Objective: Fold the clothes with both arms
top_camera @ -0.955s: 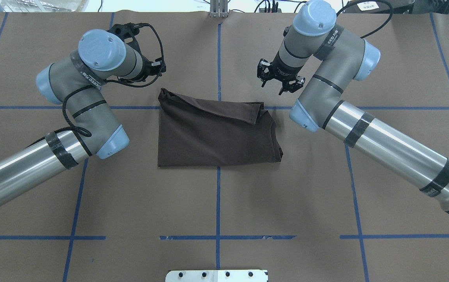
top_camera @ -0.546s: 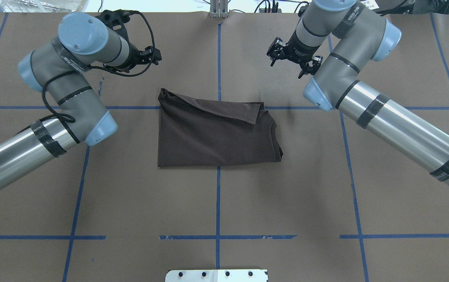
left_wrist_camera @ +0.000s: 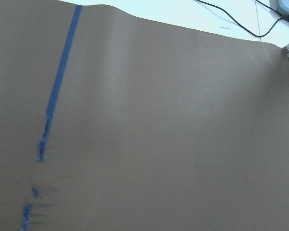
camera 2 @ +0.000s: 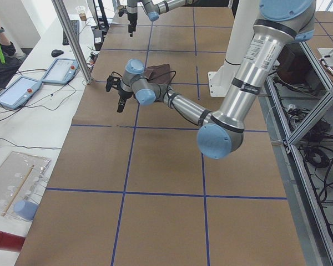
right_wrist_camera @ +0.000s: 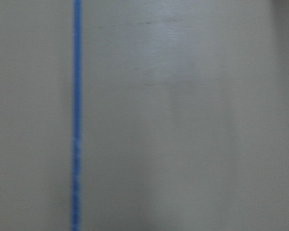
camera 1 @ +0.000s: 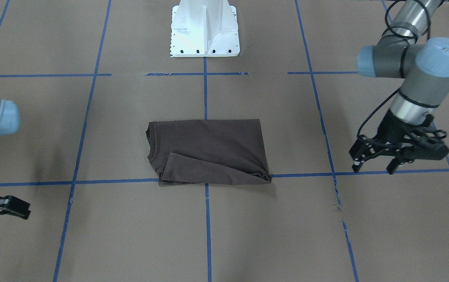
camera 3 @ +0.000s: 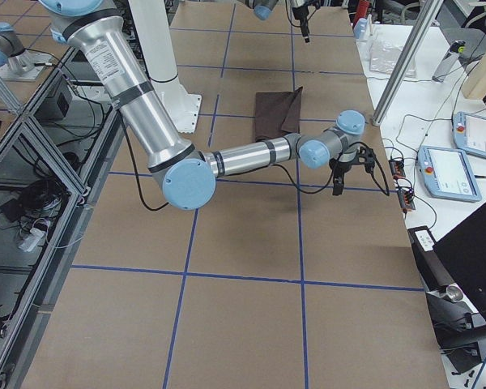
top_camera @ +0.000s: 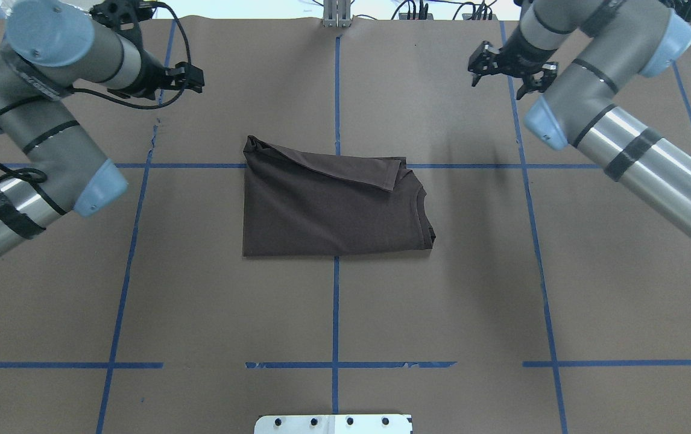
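Left arm (top_camera: 50,126): enters from the left, elbow bent, wrist turned toward the far left of the table (top_camera: 442,301). Left gripper (camera 1: 373,168): fingers spread, nothing between them, hanging above the brown paper; its wrist camera shows paper, a scuffed length of blue tape (left_wrist_camera: 53,103) and, past the paper's edge, a white surface with cables. Shirt (top_camera: 327,211): dark brown, folded to a rough rectangle and lying flat at the table's centre. It lies across the central tape line (top_camera: 335,313), its far edge along the cross line; a sleeve flap slants over the far edge and the collar faces right. The shirt lies between the two grippers but nearer the robot than either, well apart from both and touched by neither; the left gripper is off its far-left corner and the right gripper off its far-right corner. Right gripper (top_camera: 496,87): fingers parted, empty, raised over bare paper at the far right, beside a tape line; its wrist camera shows blurred paper and one blue line only. Right arm (top_camera: 623,150): enters from the right, forearm slanting toward the far edge. White pedestal (top_camera: 333,424): at the near edge, centre.
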Robot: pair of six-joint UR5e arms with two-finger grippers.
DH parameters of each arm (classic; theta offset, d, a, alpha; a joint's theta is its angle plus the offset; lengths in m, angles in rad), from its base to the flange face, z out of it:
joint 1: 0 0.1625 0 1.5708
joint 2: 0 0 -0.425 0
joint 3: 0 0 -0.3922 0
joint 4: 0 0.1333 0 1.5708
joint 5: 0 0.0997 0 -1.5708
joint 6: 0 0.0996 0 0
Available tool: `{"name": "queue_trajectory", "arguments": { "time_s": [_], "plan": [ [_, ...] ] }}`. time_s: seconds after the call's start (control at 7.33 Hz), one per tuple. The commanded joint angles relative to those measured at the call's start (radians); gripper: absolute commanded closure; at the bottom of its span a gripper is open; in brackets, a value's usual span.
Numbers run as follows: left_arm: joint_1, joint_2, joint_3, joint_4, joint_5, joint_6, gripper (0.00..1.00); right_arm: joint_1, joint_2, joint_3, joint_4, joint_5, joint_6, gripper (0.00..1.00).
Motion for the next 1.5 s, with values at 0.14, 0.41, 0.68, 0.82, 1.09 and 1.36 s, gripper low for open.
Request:
{"name": "queue_trajectory", "arguments": {
  "time_s": [0.14,0.41,0.68,0.82,1.09,1.36],
  "plan": [
    [-0.284,0.401,-0.19,0.02,-0.142,0.647,0.0,0.263,-0.278,0.032,-0.005,0.11,-0.536,0.0],
    [-0.416,0.408,-0.162,0.192,-0.172,0.925,0.0,0.316,-0.373,0.143,-0.12,0.151,-0.672,0.0],
    [-0.413,0.394,-0.114,0.181,-0.173,0.906,0.0,0.353,-0.389,0.311,-0.38,0.119,-0.684,0.0],
    [-0.413,0.36,-0.066,0.132,-0.172,0.91,0.0,0.353,-0.391,0.322,-0.375,0.085,-0.67,0.0],
    [-0.414,0.381,0.02,0.107,-0.167,0.913,0.0,0.347,-0.418,0.4,-0.384,0.079,-0.671,0.0],
    [-0.417,0.394,-0.022,0.255,-0.243,0.912,0.0,0.353,-0.527,0.562,-0.436,0.082,-0.665,0.0]
  ]
}}
